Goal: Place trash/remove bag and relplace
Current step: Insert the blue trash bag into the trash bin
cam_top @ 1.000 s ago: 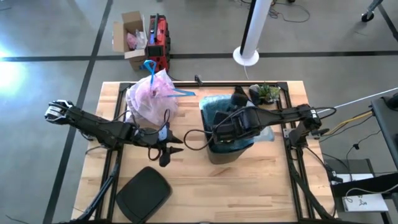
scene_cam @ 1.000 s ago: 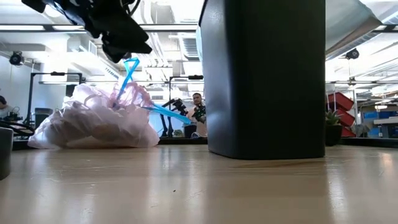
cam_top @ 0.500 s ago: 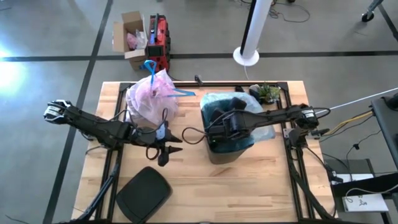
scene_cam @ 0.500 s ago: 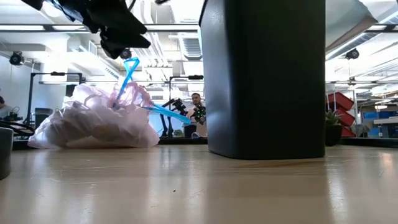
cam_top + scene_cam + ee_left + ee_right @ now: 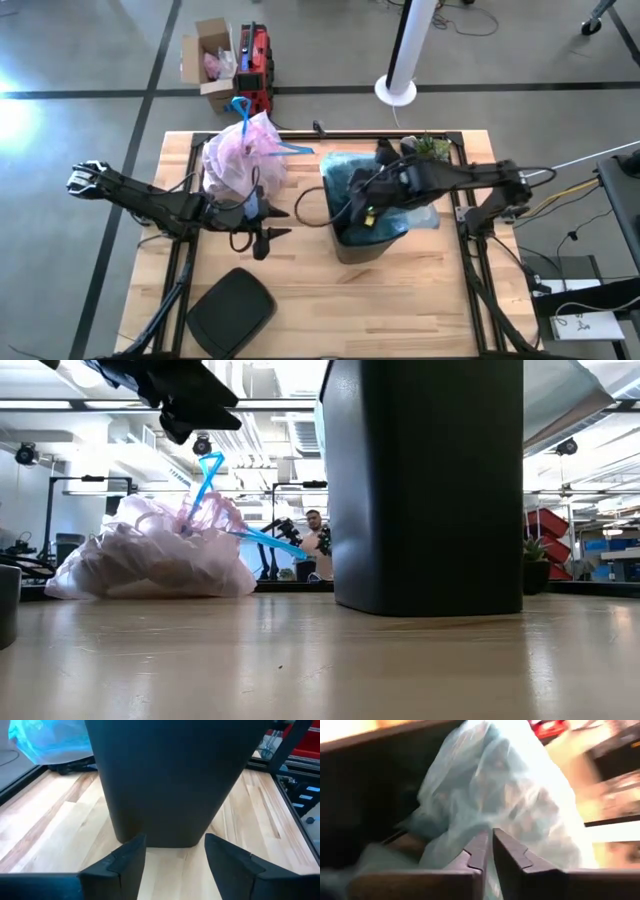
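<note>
The pinkish-white bag [image 5: 243, 155], tied by its blue drawstring [image 5: 207, 475], rests on its bottom on the table's far left; the trash pieces do not show. A black bin [image 5: 350, 243] stands mid-table with a light blue bag [image 5: 345, 165] draped in and over its mouth. My right gripper [image 5: 356, 208] is over the bin's mouth, shut and empty above the blue film [image 5: 510, 785]. My left gripper [image 5: 271, 236] hangs open and empty above the table left of the bin [image 5: 170, 775], fingers pointing at it; it also shows in the low view [image 5: 185, 405]. My right gripper holds nothing between its two closed fingers [image 5: 512, 855], over the bin's mouth. The fingers slant down from the table's right side. The light blue bag lies loose over the bin's rim.
A black lid [image 5: 230, 310] lies on the table's near left. A small potted plant [image 5: 430, 148] and dark clutter stand at the far right behind the bin. Bare wood lies between the left gripper and the bin [image 5: 60, 835]. People show far behind the table [image 5: 318, 540].
My right gripper has turned a little but stayed over the bin's mouth. The blue bag's film over the bin has shifted with it. The pink bag and bin have stayed put.
</note>
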`<state>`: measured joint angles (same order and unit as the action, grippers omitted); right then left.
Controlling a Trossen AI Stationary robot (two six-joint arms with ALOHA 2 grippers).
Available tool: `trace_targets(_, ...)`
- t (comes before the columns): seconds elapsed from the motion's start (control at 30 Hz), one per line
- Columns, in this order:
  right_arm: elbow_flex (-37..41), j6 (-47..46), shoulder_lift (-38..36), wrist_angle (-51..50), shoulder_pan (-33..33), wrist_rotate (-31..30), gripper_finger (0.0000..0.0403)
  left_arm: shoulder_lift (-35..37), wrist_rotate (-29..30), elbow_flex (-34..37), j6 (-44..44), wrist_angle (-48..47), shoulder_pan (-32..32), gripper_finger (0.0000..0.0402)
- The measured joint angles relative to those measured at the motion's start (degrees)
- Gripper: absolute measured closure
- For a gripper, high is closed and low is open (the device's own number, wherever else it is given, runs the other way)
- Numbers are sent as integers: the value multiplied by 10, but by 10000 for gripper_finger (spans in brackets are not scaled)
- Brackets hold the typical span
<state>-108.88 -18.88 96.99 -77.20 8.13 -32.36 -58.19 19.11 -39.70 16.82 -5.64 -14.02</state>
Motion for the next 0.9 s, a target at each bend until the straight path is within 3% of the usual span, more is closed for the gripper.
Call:
trace_targets(0.17,6,-13,-44,3,-13,112,318,0,0,0,1,2,4,182)
trace_targets(0.4,34,-105,-125,49,-25,129,204,-10,0,0,6,58,5,158)
trace_targets(0.63,190,-150,-259,193,-62,122,152,-38,11,0,42,201,5,154)
trace_targets(0.8,328,-127,-371,355,-78,67,128,-30,51,0,129,205,-9,153)
trace_targets(0.9,413,-114,-442,441,-92,66,112,-27,84,0,158,233,-22,153)
